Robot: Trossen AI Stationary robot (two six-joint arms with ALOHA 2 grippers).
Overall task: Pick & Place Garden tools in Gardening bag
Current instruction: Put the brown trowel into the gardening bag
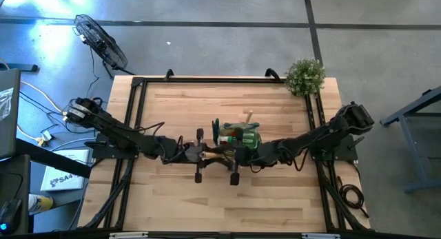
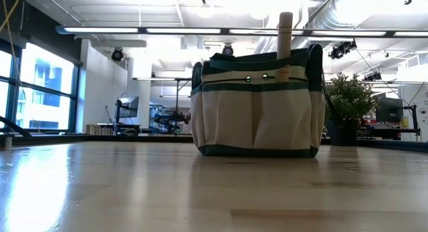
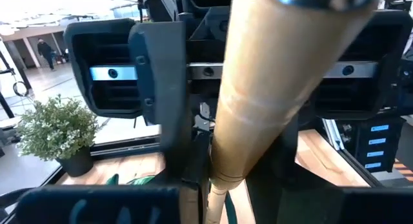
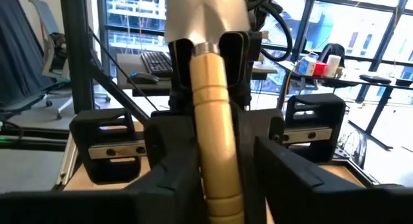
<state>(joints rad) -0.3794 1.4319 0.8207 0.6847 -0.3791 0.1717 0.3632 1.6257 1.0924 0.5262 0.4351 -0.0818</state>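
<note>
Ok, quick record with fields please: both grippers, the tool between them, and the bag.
tool: wooden-handled metal trowel, in the air between the two arms at table centre
left gripper: shut on the trowel toward the handle's far end
right gripper: around the handle nearer the blade, grip unconfirmed
bag: beige fabric tote with green trim, upright just behind the grippers
in bag: another wooden handle standing up out of it
bystander: bushy green plant, far right corner

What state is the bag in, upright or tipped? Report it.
Upright. In the low view the gardening bag sits flat on the table, its pockets vertical, and a wooden handle stands straight up out of its top.
</note>
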